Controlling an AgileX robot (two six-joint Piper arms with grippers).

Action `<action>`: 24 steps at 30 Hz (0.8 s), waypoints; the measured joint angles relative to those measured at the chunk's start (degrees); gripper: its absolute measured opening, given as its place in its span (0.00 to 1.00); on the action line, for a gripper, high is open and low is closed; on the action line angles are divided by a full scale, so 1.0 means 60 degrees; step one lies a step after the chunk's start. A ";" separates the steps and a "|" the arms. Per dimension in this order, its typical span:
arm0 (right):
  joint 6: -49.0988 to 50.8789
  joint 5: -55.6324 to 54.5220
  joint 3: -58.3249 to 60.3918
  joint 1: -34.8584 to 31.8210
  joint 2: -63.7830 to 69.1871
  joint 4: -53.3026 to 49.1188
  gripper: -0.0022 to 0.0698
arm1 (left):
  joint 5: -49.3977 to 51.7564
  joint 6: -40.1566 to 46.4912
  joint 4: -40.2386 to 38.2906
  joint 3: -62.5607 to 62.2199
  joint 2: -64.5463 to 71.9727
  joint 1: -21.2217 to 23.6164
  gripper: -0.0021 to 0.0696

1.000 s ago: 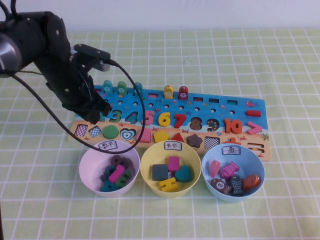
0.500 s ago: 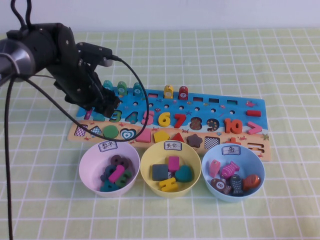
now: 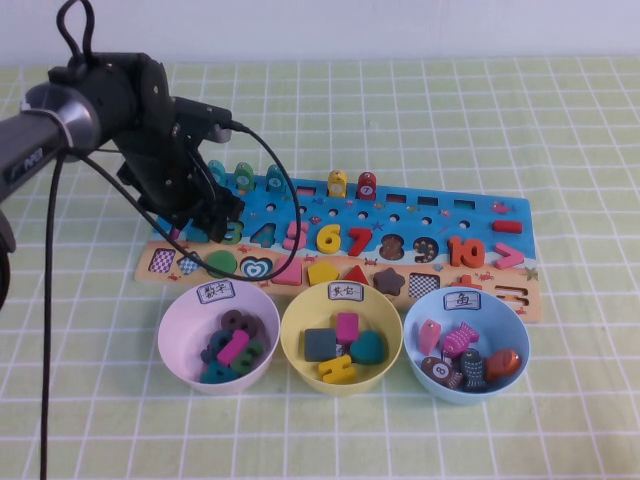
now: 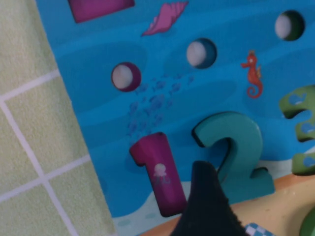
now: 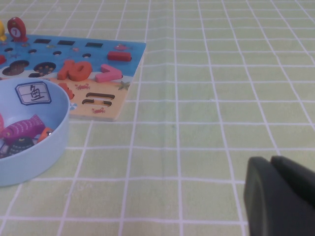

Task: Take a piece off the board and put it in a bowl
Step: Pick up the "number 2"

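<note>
Teal-blue wooden numeral "2" [image 4: 235, 150] sits in the long blue puzzle board [image 3: 430, 215], beside the magenta "1" [image 4: 158, 172]. My left gripper [image 3: 212, 212] hovers above it (finger state unclear); my right gripper [image 5: 280, 196], fingers together, rests away from the board.

Left gripper [image 3: 203, 213] positioned low over the left end of the board [image 3: 420, 215], at the first numerals. Pink-lilac bowl [image 3: 180, 335] sits just in front, holding pieces
</note>
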 joint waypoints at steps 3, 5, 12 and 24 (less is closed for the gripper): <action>0.0000 0.0000 0.0000 0.0000 0.0000 0.0000 0.00 | 0.0004 -0.0017 0.0004 0.0000 0.0068 0.0000 0.59; 0.0000 0.0000 0.0000 0.0000 0.0000 0.0000 0.00 | 0.0022 -0.0017 0.0004 0.0000 0.0084 0.0000 0.59; 0.0000 0.0000 0.0000 0.0000 0.0000 0.0000 0.00 | 0.0022 -0.0023 0.0066 -0.0028 0.0084 0.0000 0.53; 0.0000 0.0000 0.0000 0.0000 0.0000 0.0000 0.00 | 0.0022 -0.0061 0.0254 -0.0044 0.0084 0.0000 0.51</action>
